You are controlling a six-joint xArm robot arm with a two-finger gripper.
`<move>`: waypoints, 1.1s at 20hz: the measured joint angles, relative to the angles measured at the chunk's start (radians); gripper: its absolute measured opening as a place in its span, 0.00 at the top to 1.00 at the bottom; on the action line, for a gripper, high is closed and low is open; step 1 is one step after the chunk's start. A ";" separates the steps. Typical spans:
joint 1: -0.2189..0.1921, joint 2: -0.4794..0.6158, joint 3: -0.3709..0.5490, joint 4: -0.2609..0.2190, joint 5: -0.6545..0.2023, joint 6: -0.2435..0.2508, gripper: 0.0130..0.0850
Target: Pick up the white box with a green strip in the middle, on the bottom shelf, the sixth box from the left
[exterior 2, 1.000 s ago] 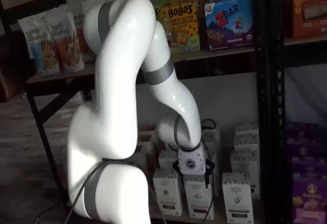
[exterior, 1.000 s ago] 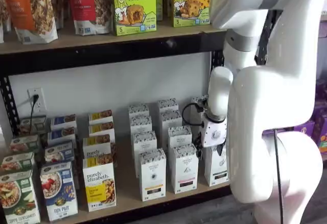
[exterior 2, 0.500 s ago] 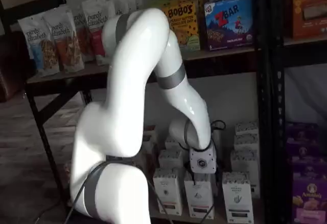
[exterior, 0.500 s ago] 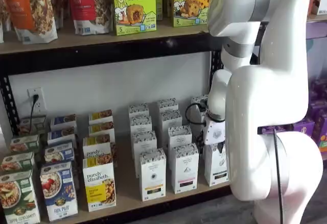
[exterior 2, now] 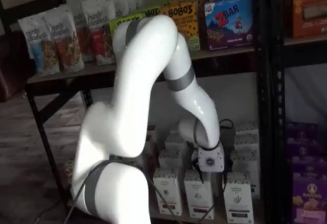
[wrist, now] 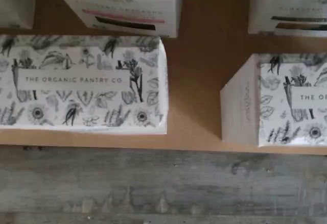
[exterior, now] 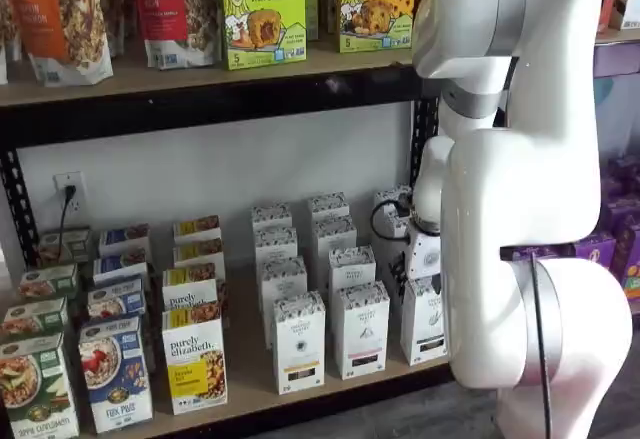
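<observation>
The white box (exterior: 423, 321) stands at the right end of the front row on the bottom shelf (exterior: 250, 379); it also shows in a shelf view (exterior 2: 237, 199). My gripper (exterior: 433, 283) hangs over the gap to the left of it, and only its white body and a dark bit of finger show. In a shelf view the gripper (exterior 2: 206, 175) is low between two front boxes. The fingers are open. The wrist view shows two speckled box tops (wrist: 82, 83) (wrist: 288, 101) at the shelf's front edge; which one is the white box I cannot tell.
Two more white boxes (exterior: 299, 342) (exterior: 360, 329) stand left of it, with further rows behind. Purely Elizabeth boxes (exterior: 195, 357) stand farther left. A black upright (exterior: 425, 124) is behind the arm. Purple boxes (exterior 2: 306, 196) fill the neighbouring rack. Grey plank floor (wrist: 163, 188) lies below the shelf edge.
The arm has swung right and the gripper has moved right along the front row, coming over the gap left of the rightmost white box. No box has moved.
</observation>
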 joint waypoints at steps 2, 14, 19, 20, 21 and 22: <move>-0.012 0.012 -0.020 0.005 0.009 -0.016 0.00; -0.069 0.049 -0.101 0.003 0.042 -0.070 0.00; -0.084 0.058 -0.127 -0.011 0.058 -0.069 0.00; -0.086 0.059 -0.131 -0.018 0.062 -0.065 0.00; -0.088 0.060 -0.135 -0.025 0.067 -0.060 0.00; -0.089 0.061 -0.137 -0.030 0.069 -0.056 0.00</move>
